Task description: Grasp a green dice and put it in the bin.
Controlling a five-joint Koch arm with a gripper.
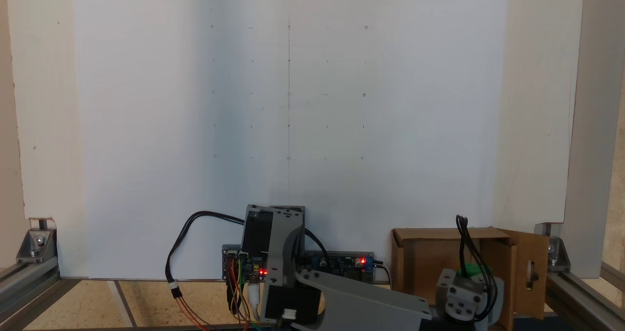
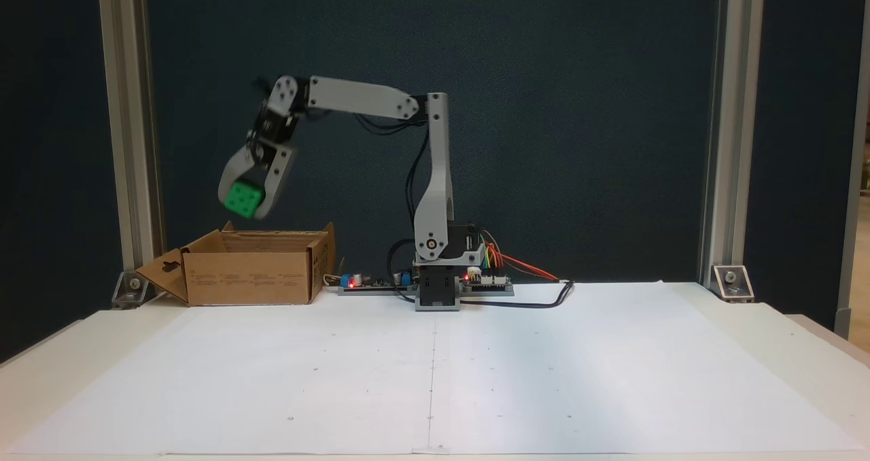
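Note:
The green dice (image 2: 243, 199) hangs in the air between the two grey fingers of my gripper (image 2: 243, 204), which is shut on it. It sits a short way above the left half of the bin (image 2: 251, 277), a brown cardboard box with open flaps. Seen from above in the other fixed view, a sliver of the green dice (image 1: 469, 269) peeks out past the wrist, over the open bin (image 1: 425, 260). A side flap with a slot-shaped hole (image 1: 531, 272) sticks out from the box.
The arm's base and circuit boards (image 2: 435, 284) stand beside the box at the back of the white paper sheet (image 2: 435, 372). Cables (image 2: 537, 291) trail from the base. Aluminium frame posts (image 2: 126, 128) stand at the table's corners.

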